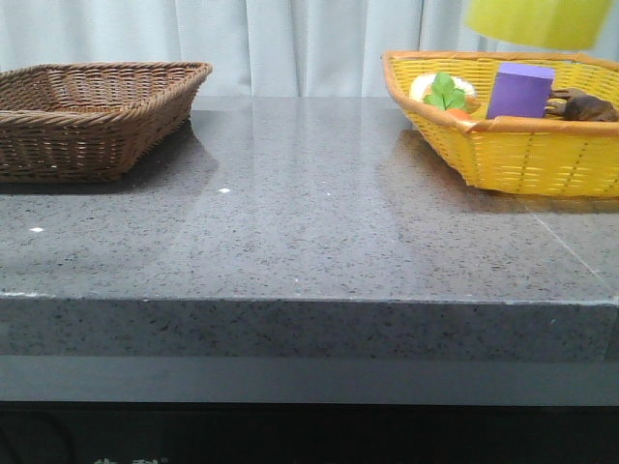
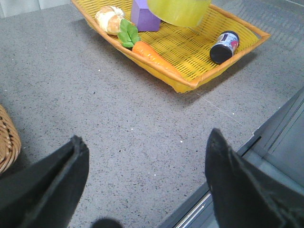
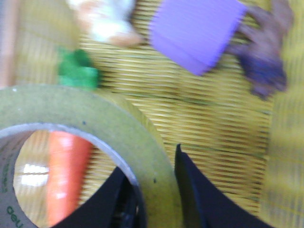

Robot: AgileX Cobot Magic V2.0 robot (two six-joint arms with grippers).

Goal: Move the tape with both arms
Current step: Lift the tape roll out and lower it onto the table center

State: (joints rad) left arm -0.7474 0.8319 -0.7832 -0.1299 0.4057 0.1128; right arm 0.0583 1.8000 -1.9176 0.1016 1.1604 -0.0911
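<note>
The right gripper [image 3: 156,190] pinches the tape [image 1: 538,21] by its wall, high over the yellow basket [image 1: 522,155]; the thin grip may slip. The left gripper [image 2: 142,185] waits wide open.

Yellow basket [image 1: 522,159] holds purple block [image 1: 519,91], carrot [image 2: 151,54] (brown basket [image 1: 87,121] well apart).
</note>
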